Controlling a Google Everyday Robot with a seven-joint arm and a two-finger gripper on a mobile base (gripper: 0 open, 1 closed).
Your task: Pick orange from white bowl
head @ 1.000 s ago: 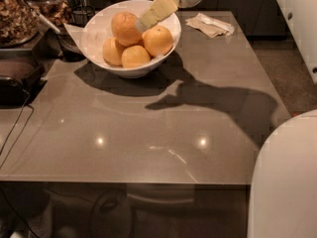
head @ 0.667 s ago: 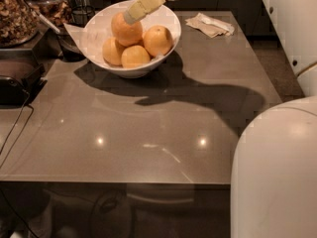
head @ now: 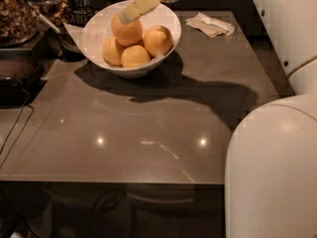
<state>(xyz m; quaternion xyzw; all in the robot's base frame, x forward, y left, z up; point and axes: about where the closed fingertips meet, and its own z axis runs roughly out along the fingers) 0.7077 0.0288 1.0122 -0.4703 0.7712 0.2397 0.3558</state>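
The white bowl (head: 96, 33) stands at the back left of the grey table and holds several oranges. The deeper, duller orange (head: 130, 32) lies on top of the pile at the back. A brighter orange (head: 158, 40) lies to its right, and two paler ones (head: 113, 51) (head: 134, 56) lie in front. My gripper (head: 125, 18) reaches in from the upper right. Its pale yellow tip hovers above the deeper orange, over the bowl.
A crumpled napkin (head: 210, 24) lies at the back right of the table. A dark appliance (head: 15, 78) and a jar of brown food (head: 17, 11) stand at the left, with a cable over the left edge. My white body (head: 272, 172) fills the lower right.
The gripper has moved left, from over the bowl's right rim to above the top orange. The bowl and oranges have not moved.
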